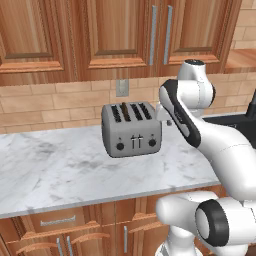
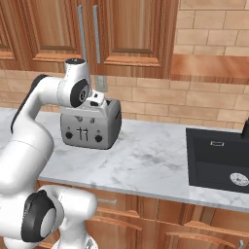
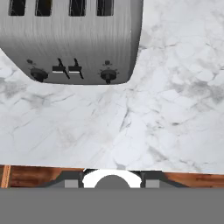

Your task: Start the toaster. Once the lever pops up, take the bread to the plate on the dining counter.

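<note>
The toaster [image 3: 70,41] stands on the worktop [image 3: 144,127] ahead of and below the end effector, levers facing it; whether its fingers stand apart cannot be told.

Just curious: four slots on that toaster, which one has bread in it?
On the toaster, the second slot from the left holds the bread, brown inside; the other three look black.

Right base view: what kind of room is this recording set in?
A home kitchen, rendered. A silver toaster stands on a marble worktop against a brick backsplash, a dark sink is set into the worktop, and wooden cabinets hang above.
</note>
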